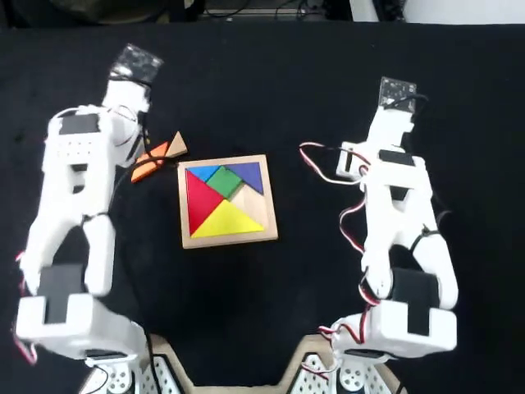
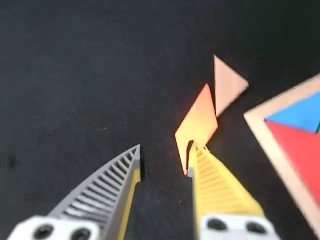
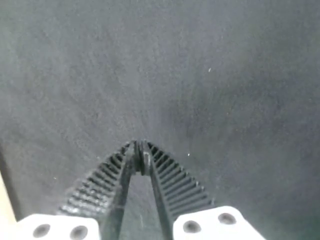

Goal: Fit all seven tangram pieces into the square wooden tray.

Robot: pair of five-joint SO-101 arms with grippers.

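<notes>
The square wooden tray lies mid-table and holds a red, blue, green, purple and yellow piece; bare wood shows along its right side. An orange parallelogram and a tan triangle lie on the cloth just left of the tray. My left gripper is open, well above the cloth, its yellow finger in line with the orange parallelogram in the wrist view, with the tan triangle just beyond. My right gripper is shut on nothing over bare cloth.
Black cloth covers the table. The left arm stands left of the tray, the right arm to its right, with red and white cables looping beside it. The tray's corner sits near the left gripper.
</notes>
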